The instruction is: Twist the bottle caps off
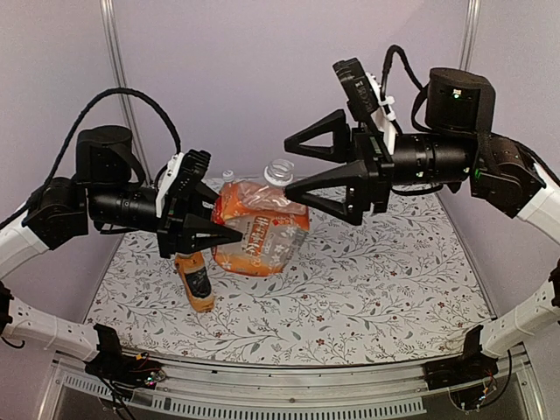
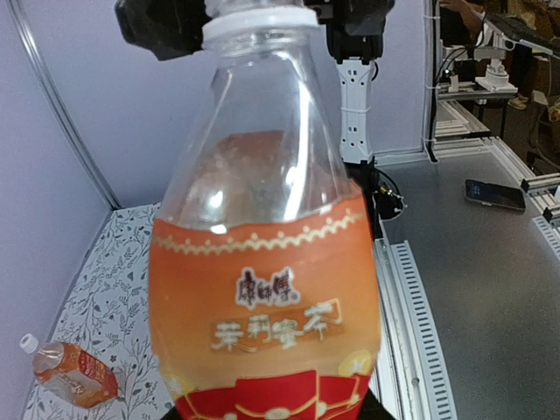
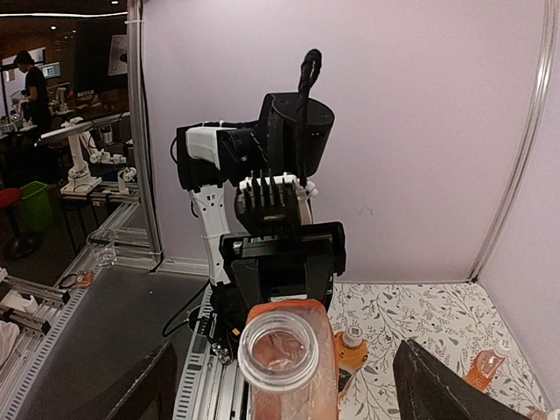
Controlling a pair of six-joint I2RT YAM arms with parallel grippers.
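Top external: left gripper (image 1: 214, 234) clamped on big orange-label bottle (image 1: 262, 236), mouth open. Right gripper (image 1: 287, 166) spread wide, gripping nothing, facing that mouth from 3 o'clock. One of the bottle caps (image 1: 228, 176), white, on small bottle at 11 o'clock of big bottle, over floral counter (image 1: 367, 289).

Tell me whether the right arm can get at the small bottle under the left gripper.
Probably not directly: the small bottle has its top tucked beneath the left gripper, and the large bottle that gripper holds lies between it and the open right gripper.
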